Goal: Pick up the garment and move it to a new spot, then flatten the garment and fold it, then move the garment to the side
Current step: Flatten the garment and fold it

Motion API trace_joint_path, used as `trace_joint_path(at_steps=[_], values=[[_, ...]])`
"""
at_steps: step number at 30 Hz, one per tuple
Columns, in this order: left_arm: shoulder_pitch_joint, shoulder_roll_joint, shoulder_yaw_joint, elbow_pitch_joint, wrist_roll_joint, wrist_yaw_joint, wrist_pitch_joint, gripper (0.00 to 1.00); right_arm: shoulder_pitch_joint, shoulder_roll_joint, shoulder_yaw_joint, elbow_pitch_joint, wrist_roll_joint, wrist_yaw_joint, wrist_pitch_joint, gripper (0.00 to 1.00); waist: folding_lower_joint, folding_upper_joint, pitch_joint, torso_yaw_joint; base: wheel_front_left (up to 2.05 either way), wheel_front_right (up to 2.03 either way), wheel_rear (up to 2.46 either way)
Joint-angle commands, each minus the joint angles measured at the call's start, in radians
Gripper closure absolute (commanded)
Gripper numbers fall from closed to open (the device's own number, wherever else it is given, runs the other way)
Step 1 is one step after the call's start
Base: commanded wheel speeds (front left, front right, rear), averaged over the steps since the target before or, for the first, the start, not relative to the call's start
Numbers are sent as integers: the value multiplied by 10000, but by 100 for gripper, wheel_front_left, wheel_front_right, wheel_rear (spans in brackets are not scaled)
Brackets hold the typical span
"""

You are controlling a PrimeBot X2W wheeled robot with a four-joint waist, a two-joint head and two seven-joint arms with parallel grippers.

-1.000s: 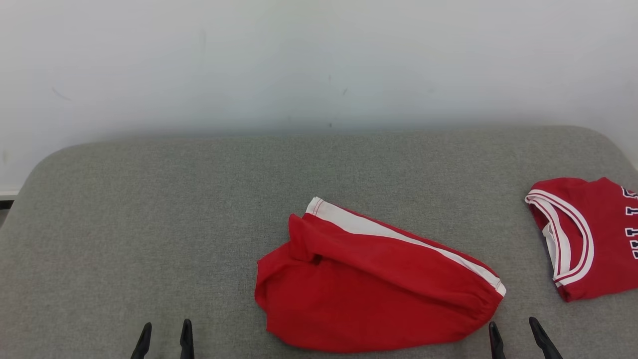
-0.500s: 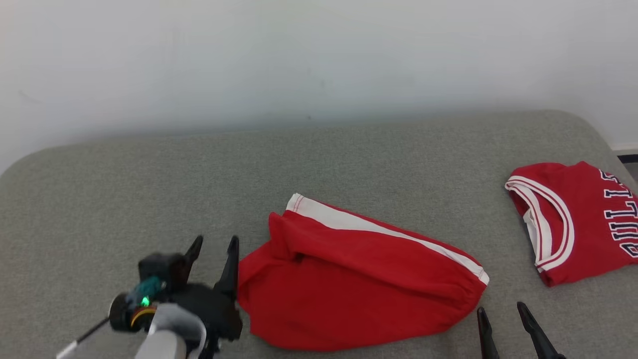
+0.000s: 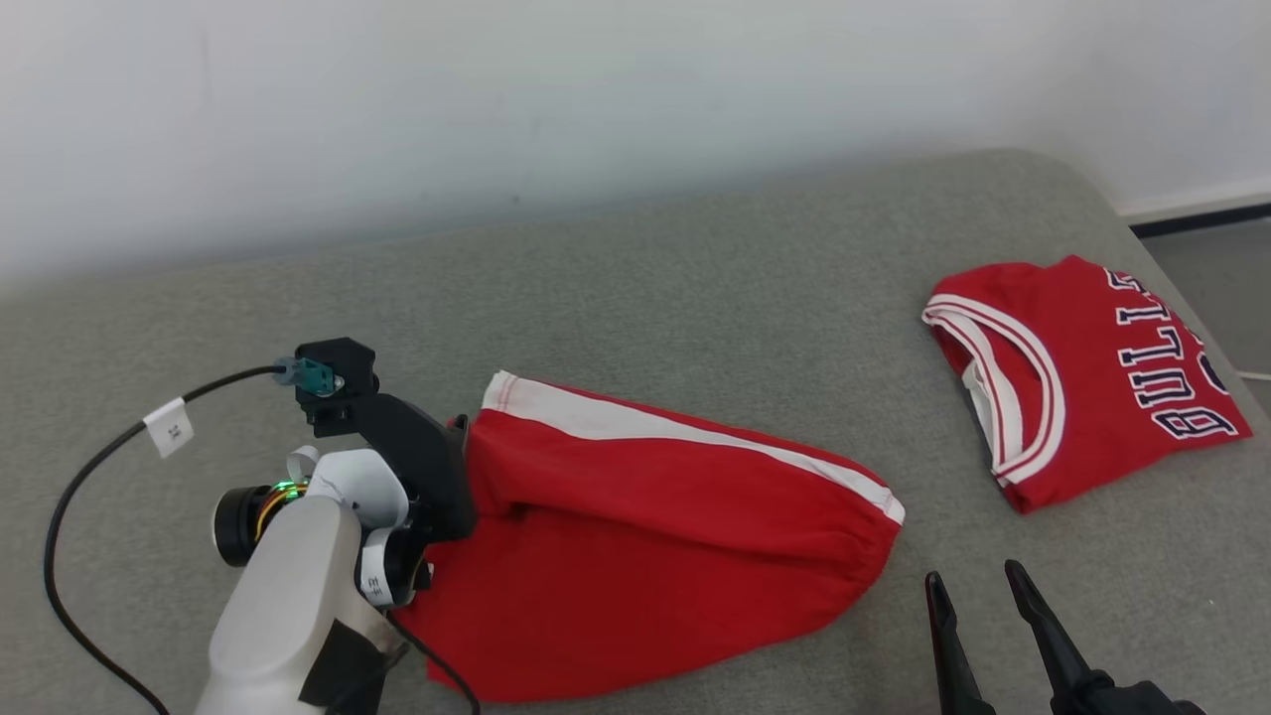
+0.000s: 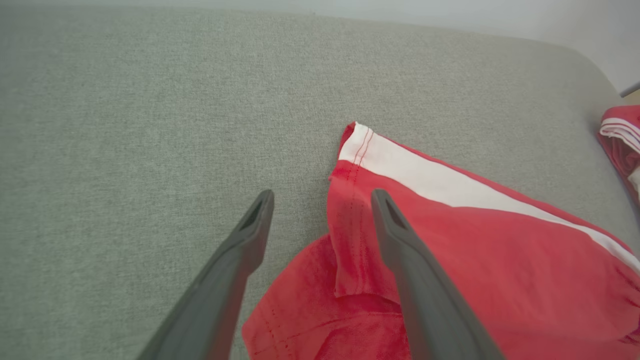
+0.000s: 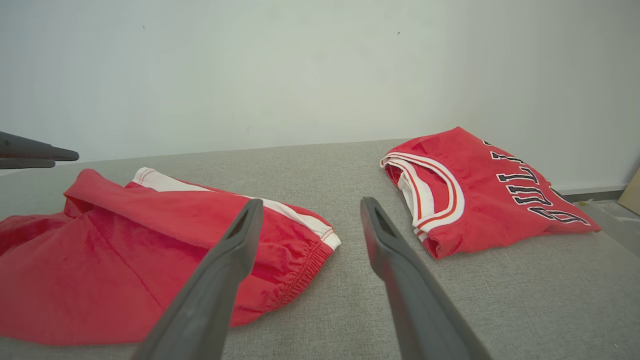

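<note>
Left gripper [image 4: 322,195], jaws wide and empty, hangs over the left hem of the red shorts [image 3: 645,526], one finger above cloth, the other above the grey pad [image 3: 695,298]. The shorts lie crumpled at the pad's near middle. Right gripper [image 3: 973,574], also wide open and empty, hovers near their right end. A folded jersey [image 3: 1092,387] lies far right.

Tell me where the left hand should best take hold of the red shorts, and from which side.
Grip the folded-over leg hem at the red shorts' left end, beside the white stripe. It looks slightly raised off the grey surface, offering an edge to pinch. Come from the left, where the open left hand straddles that hem.
</note>
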Motion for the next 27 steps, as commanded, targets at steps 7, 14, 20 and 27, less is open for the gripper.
trace_joint_path(at_steps=[7,14,20,27], values=[[-493,240,105,470,-206,408,1059,0,-316,6,96,83,227,-23,-71,0,-1,0,614,-676,0,0,0],[-462,239,127,564,-639,367,2238,41,-397,7,79,142,319,-23,-83,0,-1,0,699,-745,0,0,0],[-210,253,-3,7,-696,227,2380,100,-361,8,28,52,334,-23,-85,0,-1,0,592,-491,0,0,0],[851,136,215,-1280,-1249,92,1579,100,-157,7,-28,9,244,-23,-76,0,-1,0,349,71,0,0,0]])
